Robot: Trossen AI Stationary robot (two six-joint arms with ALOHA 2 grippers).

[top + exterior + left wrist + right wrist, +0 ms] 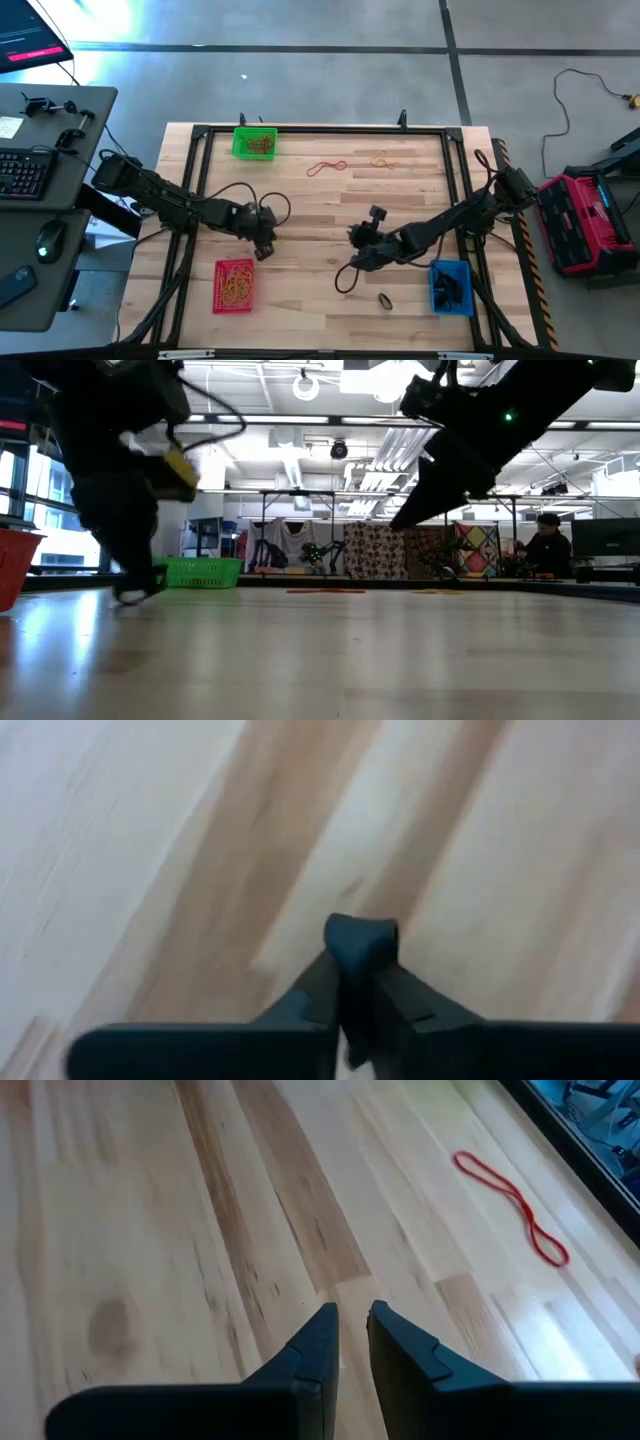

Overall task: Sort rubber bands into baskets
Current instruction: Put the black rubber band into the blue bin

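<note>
My left gripper (pixel 263 247) is down at the table top, left of centre, just beyond the red basket (pixel 234 285), which holds orange bands. It is shut on a small black rubber band (pixel 360 938). My right gripper (pixel 357 240) hovers above the table's middle, its fingers (pixel 352 1342) a narrow gap apart with nothing between them. A red rubber band (pixel 327 167) and a tan one (pixel 382 160) lie flat on the far part of the table. The green basket (pixel 254 142) stands at the far left and the blue basket (pixel 450 286) at the near right. My left gripper pinches the black rubber band between its two fingertips; a bunched bit of it (pixel 362 928) bulges out past the tips. The fingers come steeply from above, pointing down at the wood. Whether the band is lifted clear or lies on the table I cannot tell.
A small dark band (pixel 384 299) lies near the front edge, left of the blue basket. A black metal frame (pixel 320 130) borders the table. A desk with a keyboard (pixel 25 172) stands off the left side, and a red case (pixel 590 220) off the right.
</note>
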